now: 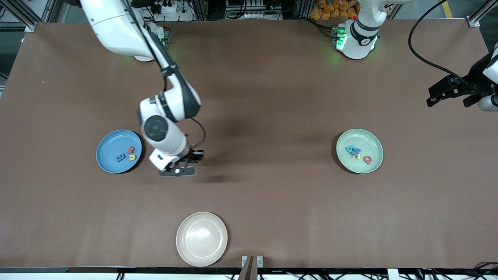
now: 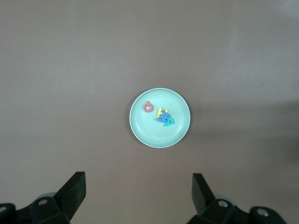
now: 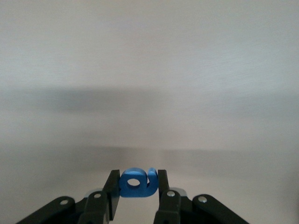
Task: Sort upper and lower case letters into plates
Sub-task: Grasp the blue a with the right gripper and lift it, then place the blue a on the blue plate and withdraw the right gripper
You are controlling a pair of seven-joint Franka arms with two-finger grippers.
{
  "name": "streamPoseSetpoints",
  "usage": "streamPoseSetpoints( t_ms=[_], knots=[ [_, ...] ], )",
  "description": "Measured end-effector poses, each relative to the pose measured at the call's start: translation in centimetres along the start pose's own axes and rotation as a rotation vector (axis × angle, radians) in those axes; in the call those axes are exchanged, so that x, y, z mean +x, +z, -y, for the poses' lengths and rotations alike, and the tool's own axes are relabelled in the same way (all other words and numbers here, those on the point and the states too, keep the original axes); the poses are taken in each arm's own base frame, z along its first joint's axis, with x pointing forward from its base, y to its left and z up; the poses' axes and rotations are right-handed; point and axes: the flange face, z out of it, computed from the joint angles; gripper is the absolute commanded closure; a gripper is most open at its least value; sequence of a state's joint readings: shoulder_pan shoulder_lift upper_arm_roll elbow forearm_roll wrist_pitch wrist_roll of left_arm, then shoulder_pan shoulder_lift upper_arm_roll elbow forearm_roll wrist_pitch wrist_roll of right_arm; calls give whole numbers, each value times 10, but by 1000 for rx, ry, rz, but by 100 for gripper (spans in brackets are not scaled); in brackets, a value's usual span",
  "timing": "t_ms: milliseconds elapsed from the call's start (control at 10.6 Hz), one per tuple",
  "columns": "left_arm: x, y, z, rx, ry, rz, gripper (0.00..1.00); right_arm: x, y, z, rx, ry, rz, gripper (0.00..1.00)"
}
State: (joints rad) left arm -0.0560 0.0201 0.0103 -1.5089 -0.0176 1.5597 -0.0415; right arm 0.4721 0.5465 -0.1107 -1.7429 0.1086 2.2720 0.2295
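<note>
My right gripper (image 1: 182,169) is over the bare table beside the bright blue plate (image 1: 113,140). In the right wrist view it (image 3: 137,185) is shut on a small blue letter (image 3: 135,183). The blue plate holds a blue letter (image 1: 121,157), a red one (image 1: 131,149) and a yellow one (image 1: 133,157). The mint green plate (image 1: 363,138) holds teal (image 1: 350,148), blue (image 1: 355,151), yellow (image 1: 355,156) and red (image 1: 367,159) letters. My left gripper (image 1: 432,99) waits open over the left arm's end of the table. Its wrist view (image 2: 138,189) looks down on the green plate (image 2: 142,128).
A beige plate (image 1: 201,238) with nothing in it lies near the table's front edge, nearer the front camera than both coloured plates. A black cable (image 1: 424,50) hangs toward the left arm.
</note>
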Motion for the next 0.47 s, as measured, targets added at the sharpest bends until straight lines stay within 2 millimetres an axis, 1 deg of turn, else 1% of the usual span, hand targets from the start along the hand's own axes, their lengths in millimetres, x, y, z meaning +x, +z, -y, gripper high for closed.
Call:
streamPoseSetpoints(
  t_ms=[94, 188, 282, 470],
  knots=[
    [0, 0, 0, 0, 0, 0, 0, -1, -3, -37, -12, -35, 16, 100],
    [0, 0, 1, 0, -2, 1, 0, -6, -2, -74, -36, -74, 34, 100],
    [0, 1, 5, 0, -9, 0, 0, -16, 0, -110, -59, -115, 57, 100],
    [3, 8, 9, 0, -16, -9, 0, -37, 1, -173, -69, -194, 96, 100]
  ],
)
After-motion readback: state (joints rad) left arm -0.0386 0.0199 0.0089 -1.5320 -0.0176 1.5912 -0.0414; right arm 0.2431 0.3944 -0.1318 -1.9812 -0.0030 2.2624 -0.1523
